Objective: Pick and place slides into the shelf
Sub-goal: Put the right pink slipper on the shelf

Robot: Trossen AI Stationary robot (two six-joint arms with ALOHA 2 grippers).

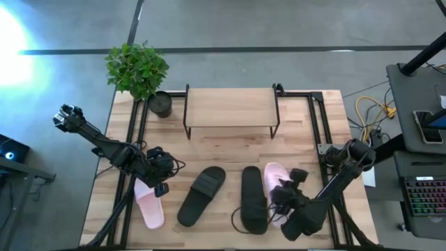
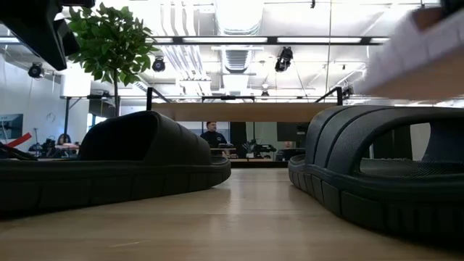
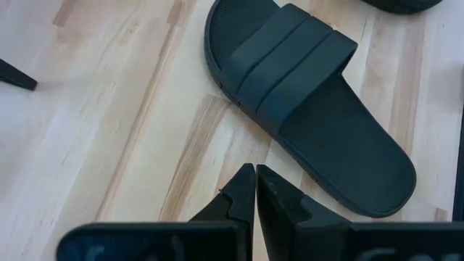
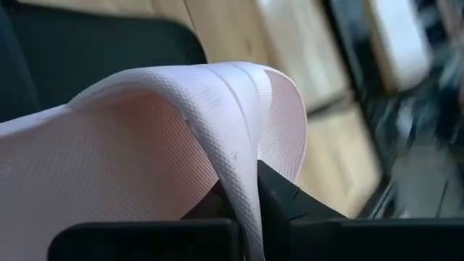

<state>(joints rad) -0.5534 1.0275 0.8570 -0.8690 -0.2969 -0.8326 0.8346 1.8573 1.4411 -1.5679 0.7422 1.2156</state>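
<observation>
The shelf stands at the table's far middle. Two black slides lie sole down at the near middle. One pink slide lies near the left edge. My left gripper hangs shut just above that slide's far end, and the left black slide lies ahead of its fingertips. The other pink slide sits right of the black pair, with my right gripper shut on it. It shows blurred and high up in the low view. My right gripper pinches the pink slide's strap at its edge between the two fingers, one finger under the strap's arch and one outside it. The fingers slant down from the table's near right. The slide is raised off the table and tilted.
A potted plant stands at the far left corner beside the shelf. Black metal frame rails run along both table sides. Bare wood lies between the shelf and the slides. A desk with cables and a keyboard stands right of the table.
</observation>
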